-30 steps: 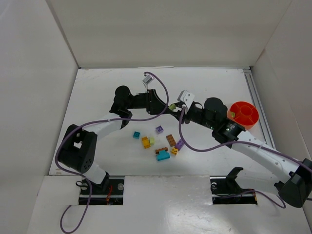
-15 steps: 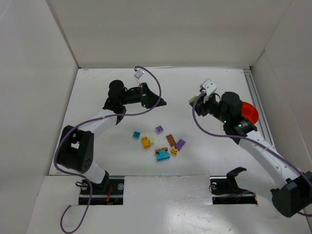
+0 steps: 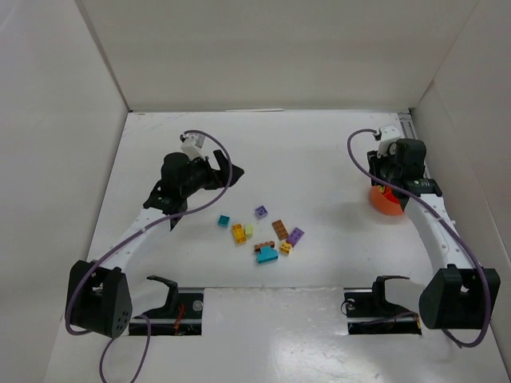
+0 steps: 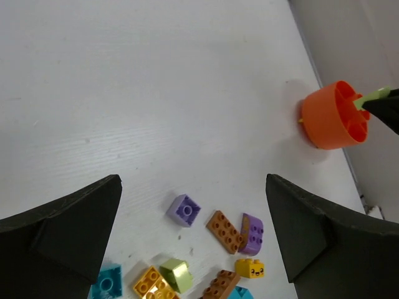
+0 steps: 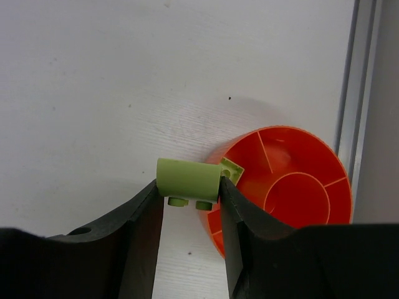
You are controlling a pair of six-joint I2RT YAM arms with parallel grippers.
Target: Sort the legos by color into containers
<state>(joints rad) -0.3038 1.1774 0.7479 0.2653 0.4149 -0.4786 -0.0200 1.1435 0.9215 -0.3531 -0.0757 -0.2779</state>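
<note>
Right gripper (image 5: 188, 196) pinches a pale green lego (image 5: 187, 177) at the rim of the bowl (image 5: 324, 159) by the table's (image 3: 319, 159) right edge; left gripper (image 4: 193, 187) gapes wide, empty; other legos (image 3: 279, 229) cluster mid-table

Legos (image 3: 279, 229) in 1 cluster mid-table, bowl (image 3: 385, 203) well apart to their right, beside the rail (image 5: 363, 75).

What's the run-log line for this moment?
left gripper open, empty, apart from loose bricks | right gripper shut on pale green brick at orange bowl rim | not yet released
</note>
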